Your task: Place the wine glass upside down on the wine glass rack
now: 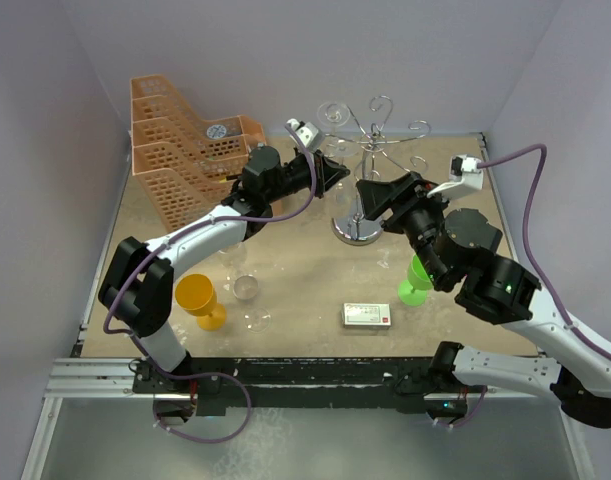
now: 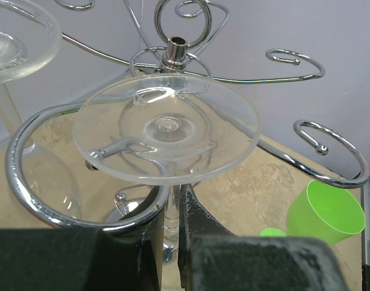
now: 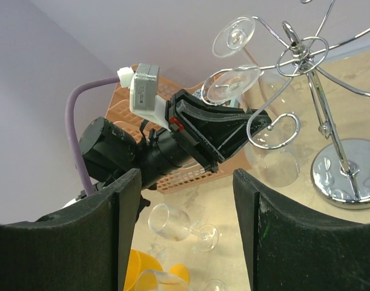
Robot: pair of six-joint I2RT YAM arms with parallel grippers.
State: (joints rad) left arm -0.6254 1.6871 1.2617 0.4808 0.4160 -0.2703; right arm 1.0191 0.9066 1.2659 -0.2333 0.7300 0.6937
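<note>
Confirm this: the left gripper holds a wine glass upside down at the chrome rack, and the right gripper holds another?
No: the right gripper is open and empty, as the right wrist view shows. The left gripper does hold the wine glass.

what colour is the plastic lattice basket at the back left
Orange. The lattice basket shows best in the top external view.

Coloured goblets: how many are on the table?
2. The yellow goblet stands front left, beside the left arm; the green goblet stands right of centre, partly hidden under the right arm. Others could be hidden.
</note>
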